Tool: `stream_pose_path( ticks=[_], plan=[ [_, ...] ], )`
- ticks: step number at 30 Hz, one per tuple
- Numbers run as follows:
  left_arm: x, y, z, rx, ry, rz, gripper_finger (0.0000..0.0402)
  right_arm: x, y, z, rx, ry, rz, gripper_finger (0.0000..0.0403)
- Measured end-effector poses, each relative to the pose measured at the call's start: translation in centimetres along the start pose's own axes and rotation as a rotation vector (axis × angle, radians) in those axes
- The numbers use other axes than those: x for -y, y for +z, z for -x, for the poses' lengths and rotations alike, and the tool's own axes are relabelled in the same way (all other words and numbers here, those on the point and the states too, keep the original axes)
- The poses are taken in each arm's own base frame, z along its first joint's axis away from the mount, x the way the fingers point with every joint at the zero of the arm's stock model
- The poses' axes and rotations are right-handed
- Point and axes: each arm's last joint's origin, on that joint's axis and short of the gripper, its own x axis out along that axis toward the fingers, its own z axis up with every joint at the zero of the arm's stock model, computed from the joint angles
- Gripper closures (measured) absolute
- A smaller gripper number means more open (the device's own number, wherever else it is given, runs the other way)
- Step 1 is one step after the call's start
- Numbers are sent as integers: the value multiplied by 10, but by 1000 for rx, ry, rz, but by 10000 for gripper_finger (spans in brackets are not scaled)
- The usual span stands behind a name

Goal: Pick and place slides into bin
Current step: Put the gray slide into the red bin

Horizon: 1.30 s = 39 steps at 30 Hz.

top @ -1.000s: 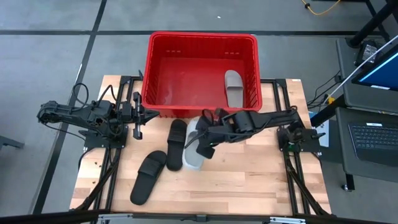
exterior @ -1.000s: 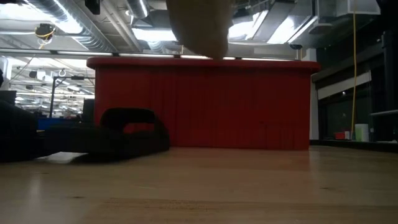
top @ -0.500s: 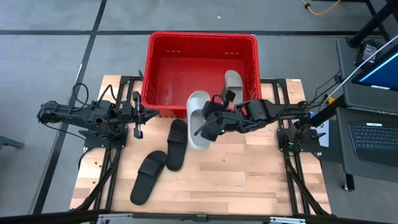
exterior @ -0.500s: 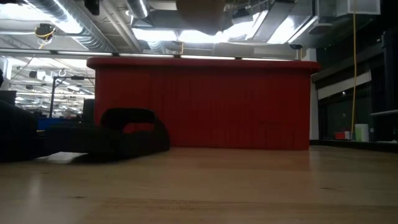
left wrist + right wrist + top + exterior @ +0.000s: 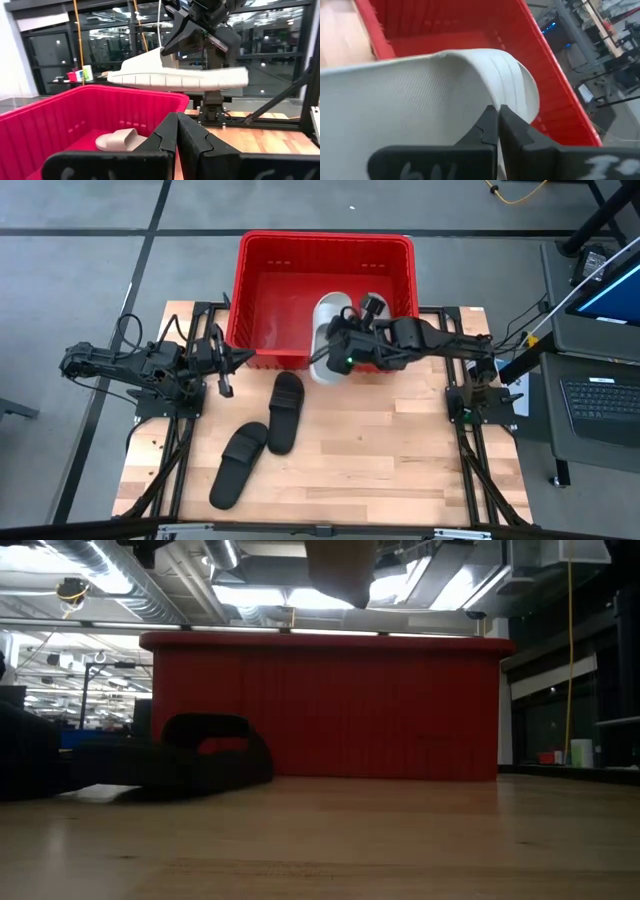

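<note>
My right gripper (image 5: 345, 352) is shut on a light grey slide (image 5: 327, 340), which it holds in the air over the near rim of the red bin (image 5: 262, 290). The same slide shows in the left wrist view (image 5: 180, 78) and at the top of the low view (image 5: 340, 565). A second grey slide (image 5: 117, 140) lies sole-down on the bin's floor. Two black slides (image 5: 284, 412) (image 5: 238, 464) lie on the table in front of the bin. My left gripper (image 5: 222, 366) is shut and empty at the bin's near left corner. My right gripper pinches the grey slide's wide strap (image 5: 512, 97) between its two fingers, at the strap's edge. The fingers come from above, slanting down (image 5: 187, 35). The slide hangs roughly level, sole down, lifted clear above the bin's rim.
The bin's near wall (image 5: 330, 705) stands between the table and the bin's floor. The arm bases and dark frames (image 5: 170, 380) (image 5: 480, 395) flank the wooden table top (image 5: 380, 460). A desk with a laptop (image 5: 600, 395) stands beyond the table's right edge.
My right gripper has risen and gone toward the table's far edge with the grey slide. The slide has left the table beside the black slide and is now lifted clear over the bin's near rim, its toe end over the bin.
</note>
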Motion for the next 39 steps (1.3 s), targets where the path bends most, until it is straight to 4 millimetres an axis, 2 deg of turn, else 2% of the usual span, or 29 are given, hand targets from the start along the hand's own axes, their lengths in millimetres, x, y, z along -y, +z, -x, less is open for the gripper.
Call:
stream_pose_path(
  ticks=[10,15,23,28,31,35,39],
  plan=[
    [-3,0,0,-9,101,0,396,38,-1,-36,-87,-69,174,397],
    [-4,0,0,-14,154,0,399,60,-2,-56,-121,-32,188,397],
    [-5,0,0,-15,170,0,398,88,-3,-77,-134,-70,221,397],
    [-5,0,0,-16,170,0,398,101,-4,-89,-98,55,202,397],
    [-5,0,0,-17,185,0,397,109,-8,-99,-118,48,189,397],
    [-6,-1,0,-20,207,-1,399,116,-18,-121,-179,30,180,397],
    [-6,-1,1,-21,218,-1,398,113,-32,-147,-242,30,191,397]
  ],
)
